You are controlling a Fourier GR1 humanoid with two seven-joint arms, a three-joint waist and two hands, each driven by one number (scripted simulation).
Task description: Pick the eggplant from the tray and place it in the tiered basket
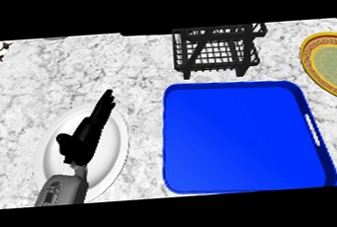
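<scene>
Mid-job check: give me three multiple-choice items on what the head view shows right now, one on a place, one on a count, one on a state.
1. Where does the tiered basket stand?
A. Beyond the blue tray's far edge
B. On the white plate
C. Inside the blue tray

2. How many plates show?
A. One
B. Two
C. Four

3. How is the left hand?
A. Curled round an eggplant
B. Open, fingers straight, over the white plate
C. Pressed flat onto the blue tray

Answers:
1. A: the black wire tiered basket sits on the counter just past the blue tray.
2. B: a white plate lies left of the tray, and a yellow-rimmed plate lies at the right edge.
3. B: the left hand shows straight fingers holding nothing, above the white plate.
</scene>
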